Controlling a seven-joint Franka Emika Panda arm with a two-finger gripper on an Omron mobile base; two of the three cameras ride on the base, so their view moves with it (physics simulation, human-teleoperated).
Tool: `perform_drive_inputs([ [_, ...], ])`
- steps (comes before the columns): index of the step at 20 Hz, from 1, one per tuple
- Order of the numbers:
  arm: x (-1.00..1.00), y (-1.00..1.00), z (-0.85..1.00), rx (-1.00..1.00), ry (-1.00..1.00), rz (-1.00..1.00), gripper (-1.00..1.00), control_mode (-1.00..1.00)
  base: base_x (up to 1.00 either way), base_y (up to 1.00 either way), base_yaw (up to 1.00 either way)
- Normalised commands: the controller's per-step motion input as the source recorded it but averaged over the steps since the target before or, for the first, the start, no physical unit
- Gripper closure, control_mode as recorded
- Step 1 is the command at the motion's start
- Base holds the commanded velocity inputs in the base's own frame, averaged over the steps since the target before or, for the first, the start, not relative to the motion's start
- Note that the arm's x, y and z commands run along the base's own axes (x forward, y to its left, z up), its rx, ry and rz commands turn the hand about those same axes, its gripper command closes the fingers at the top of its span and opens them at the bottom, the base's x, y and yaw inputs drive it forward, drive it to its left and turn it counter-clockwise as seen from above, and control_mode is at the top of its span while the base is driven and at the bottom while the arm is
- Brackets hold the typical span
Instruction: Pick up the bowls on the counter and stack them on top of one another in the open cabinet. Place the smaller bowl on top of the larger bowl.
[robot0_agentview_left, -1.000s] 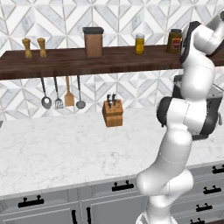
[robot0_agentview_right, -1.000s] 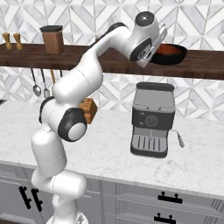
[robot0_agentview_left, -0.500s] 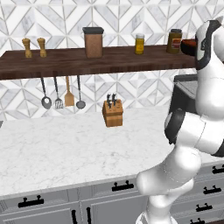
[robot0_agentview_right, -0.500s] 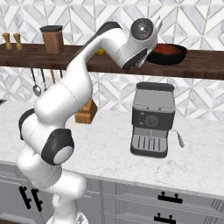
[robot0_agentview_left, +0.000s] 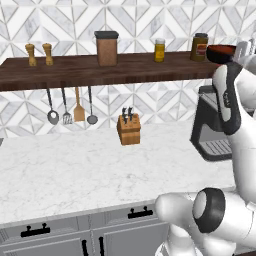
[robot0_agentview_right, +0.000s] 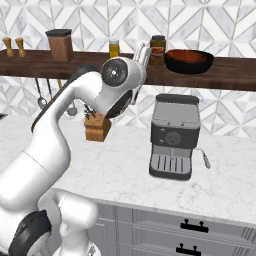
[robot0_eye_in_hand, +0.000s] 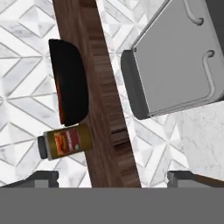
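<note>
Item: black bowl (robot0_agentview_right: 189, 62) with red-brown inside, on the wooden shelf (robot0_agentview_right: 225, 75) beside a jar (robot0_agentview_right: 157, 49). Rigid, glossy, probably slippery and breakable; you'd pinch the rim. Gripper (robot0_eye_in_hand: 113, 177): jaws spread, empty.

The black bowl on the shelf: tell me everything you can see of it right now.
The glossy black round bowl sits upright on the dark wooden shelf, near its right end, above the grey espresso machine. Its inside is red-brown, showing just below the black rim. A brown jar with a red label stands just left, apart from it. In the hand view it appears side-on.
</note>
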Motion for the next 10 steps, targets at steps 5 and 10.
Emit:
perform_drive_inputs([
  [5,-0.7,0.67,-0.39,-0.03,0.0,0.0,-1.0,-1.0,0.0,0.0,0.0],
  [10,-0.29,0.69,-0.34,-0.04,0.08,0.0,-1.0,-1.0,0.0,0.0,0.0],
])
